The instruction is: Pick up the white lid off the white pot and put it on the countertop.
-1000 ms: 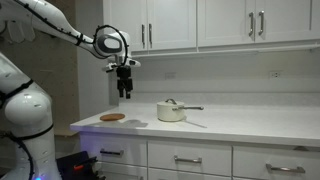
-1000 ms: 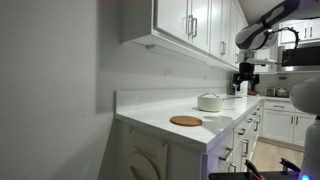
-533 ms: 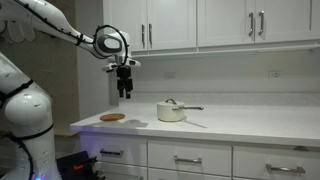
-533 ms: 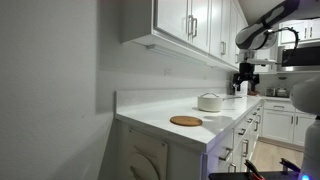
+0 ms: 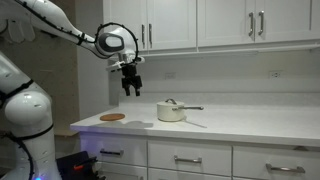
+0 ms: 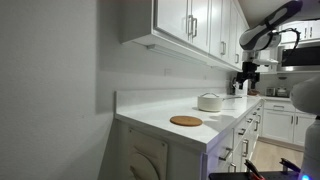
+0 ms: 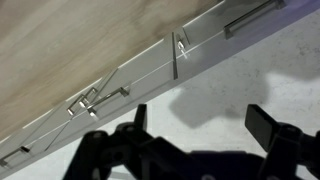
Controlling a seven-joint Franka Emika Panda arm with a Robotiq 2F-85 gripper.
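The white pot point(image 5: 171, 113) stands on the countertop point(image 5: 240, 124) with the white lid point(image 5: 171, 103) on it and its thin handle pointing sideways. Both also show in an exterior view: pot point(image 6: 209, 103), lid point(image 6: 209, 96). My gripper point(image 5: 131, 91) hangs in the air above the counter, beside and higher than the pot, apart from it. In the wrist view the gripper point(image 7: 205, 118) is open and empty over bare white countertop point(image 7: 230, 75); pot and lid are out of that view.
A flat reddish-brown disc point(image 5: 113, 117) lies on the counter near its end, also in an exterior view point(image 6: 186, 121). Upper cabinets point(image 5: 200, 22) hang above the counter. Drawers with metal bar handles point(image 7: 100, 97) show below the counter edge.
My gripper has moved a little toward the pot and slightly up. The pot, lid and disc have not moved.
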